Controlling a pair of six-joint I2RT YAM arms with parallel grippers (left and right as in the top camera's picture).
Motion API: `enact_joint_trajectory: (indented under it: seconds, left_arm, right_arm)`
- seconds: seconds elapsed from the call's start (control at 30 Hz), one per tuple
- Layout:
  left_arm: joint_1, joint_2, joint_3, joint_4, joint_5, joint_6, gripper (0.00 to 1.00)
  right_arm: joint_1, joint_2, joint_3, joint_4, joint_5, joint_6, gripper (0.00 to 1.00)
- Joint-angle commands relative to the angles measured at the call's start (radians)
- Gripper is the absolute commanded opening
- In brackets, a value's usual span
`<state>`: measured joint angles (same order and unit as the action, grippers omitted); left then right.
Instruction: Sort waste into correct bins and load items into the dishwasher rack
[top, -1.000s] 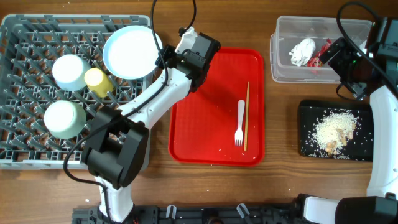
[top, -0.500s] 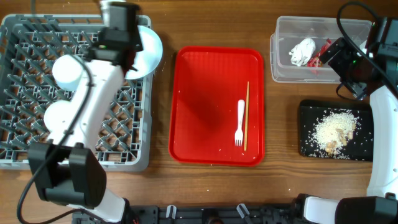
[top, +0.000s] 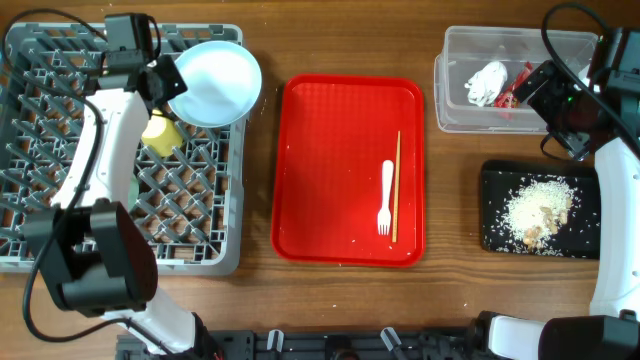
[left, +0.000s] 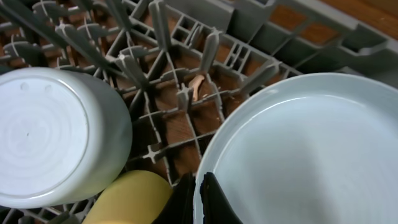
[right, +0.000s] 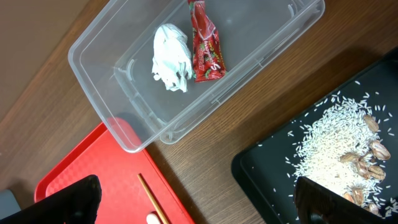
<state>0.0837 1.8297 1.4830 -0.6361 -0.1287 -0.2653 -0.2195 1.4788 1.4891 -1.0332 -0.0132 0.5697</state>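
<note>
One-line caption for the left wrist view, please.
Left gripper shut and empty over the rim of the light blue plate in the dishwasher rack, beside an upturned bowl and yellow cup.

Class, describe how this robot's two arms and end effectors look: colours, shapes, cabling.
The left arm and right arm have white rounded links joined by bulky black joint housings. Thin black cables loop off the wrists. The left end effector and right end effector have plain matte black fingers; no markings are legible.

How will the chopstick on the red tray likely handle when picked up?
The chopstick looks thin and straight, so probably stiff and light. Lying flat on the smooth tray, it may slide or roll from a pinch.
</note>
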Motion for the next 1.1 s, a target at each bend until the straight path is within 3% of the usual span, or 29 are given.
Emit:
enact_joint_trajectory:
  seconds: [0.0, 0.23, 0.93, 1.07]
  left_arm:
    - [0.000, 0.019, 0.000, 0.019, 0.016, -0.013, 0.04]
    - [0.000, 0.027, 0.000, 0.020, 0.025, -0.013, 0.04]
    - [-0.017, 0.078, 0.000, -0.052, 0.380, -0.004, 0.04]
    - [-0.064, 0.073, 0.000, -0.073, 0.420, 0.049, 0.04]
  right_arm:
    - [-0.001, -0.012, 0.007, 0.001, 0.021, -0.019, 1.00]
    - [-0.001, -0.012, 0.007, 0.001, 0.021, -0.019, 1.00]
    - [0.000, -0.012, 0.007, 0.001, 0.021, -0.019, 1.00]
    - [-0.001, -0.012, 0.007, 0.001, 0.021, -0.019, 1.00]
